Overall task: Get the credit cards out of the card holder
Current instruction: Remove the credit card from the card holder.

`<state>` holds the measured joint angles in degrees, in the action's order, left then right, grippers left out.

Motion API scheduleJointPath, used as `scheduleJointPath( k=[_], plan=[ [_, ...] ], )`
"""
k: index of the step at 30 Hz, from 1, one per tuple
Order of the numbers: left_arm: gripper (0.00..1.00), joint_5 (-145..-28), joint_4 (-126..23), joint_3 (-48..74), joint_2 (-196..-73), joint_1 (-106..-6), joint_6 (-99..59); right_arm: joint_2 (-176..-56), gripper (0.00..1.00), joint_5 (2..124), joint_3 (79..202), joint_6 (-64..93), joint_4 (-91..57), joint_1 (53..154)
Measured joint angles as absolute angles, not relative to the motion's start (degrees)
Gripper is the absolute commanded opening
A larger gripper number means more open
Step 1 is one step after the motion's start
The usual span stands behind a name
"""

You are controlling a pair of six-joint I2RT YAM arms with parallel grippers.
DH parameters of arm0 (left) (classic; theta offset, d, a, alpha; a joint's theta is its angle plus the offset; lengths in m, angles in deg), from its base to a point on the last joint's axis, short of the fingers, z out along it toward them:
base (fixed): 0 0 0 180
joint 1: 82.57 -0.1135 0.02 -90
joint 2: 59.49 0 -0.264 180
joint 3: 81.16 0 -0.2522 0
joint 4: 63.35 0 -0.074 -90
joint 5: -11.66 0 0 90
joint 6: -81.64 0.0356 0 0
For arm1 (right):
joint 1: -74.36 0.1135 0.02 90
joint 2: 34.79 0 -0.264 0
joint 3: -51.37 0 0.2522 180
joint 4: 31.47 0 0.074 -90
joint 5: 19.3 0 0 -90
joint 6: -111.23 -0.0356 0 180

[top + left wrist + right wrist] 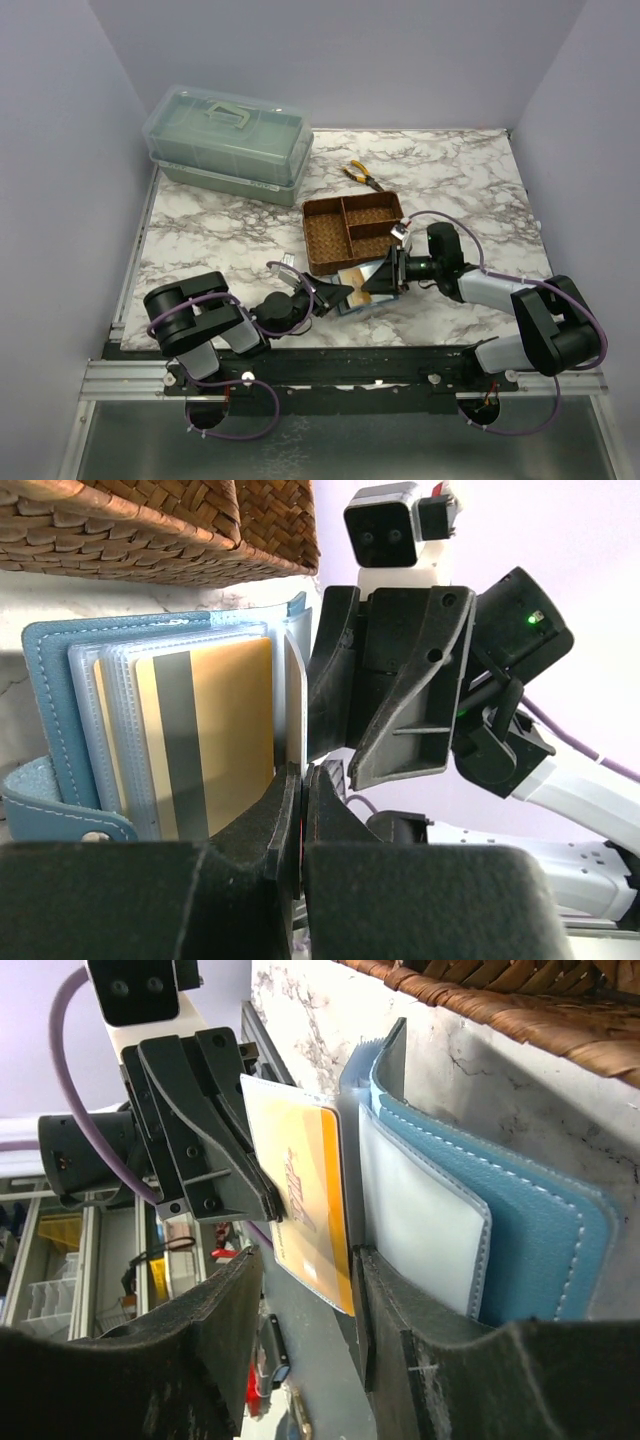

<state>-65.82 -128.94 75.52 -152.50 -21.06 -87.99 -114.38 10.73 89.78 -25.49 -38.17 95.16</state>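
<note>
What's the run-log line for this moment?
left gripper: shut on yellow credit card | right gripper: open, astride that card | gold striped card: sleeved | card holder: open beside woven tray

From above, my left end effector and right end effector cover most of the card holder; only a teal sliver shows. In my left wrist view my own fingers hide its lower edge, and the woven tray runs off the top. The print on the yellow credit card is too blurred to read.
</note>
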Motion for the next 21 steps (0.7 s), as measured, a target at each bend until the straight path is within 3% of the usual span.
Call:
scheduleJointPath(
  k=[4,21],
  plan=[
    [0.01,-65.5,-132.2,75.9,-154.4,-21.2,-89.4,-114.4,0.32,10.7,89.7,-27.0,-38.9,94.6],
    [0.0,-65.3,-133.5,75.1,-156.0,-21.8,-93.0,-114.4,0.19,9.3,89.4,-30.3,-40.5,92.3]
  ],
)
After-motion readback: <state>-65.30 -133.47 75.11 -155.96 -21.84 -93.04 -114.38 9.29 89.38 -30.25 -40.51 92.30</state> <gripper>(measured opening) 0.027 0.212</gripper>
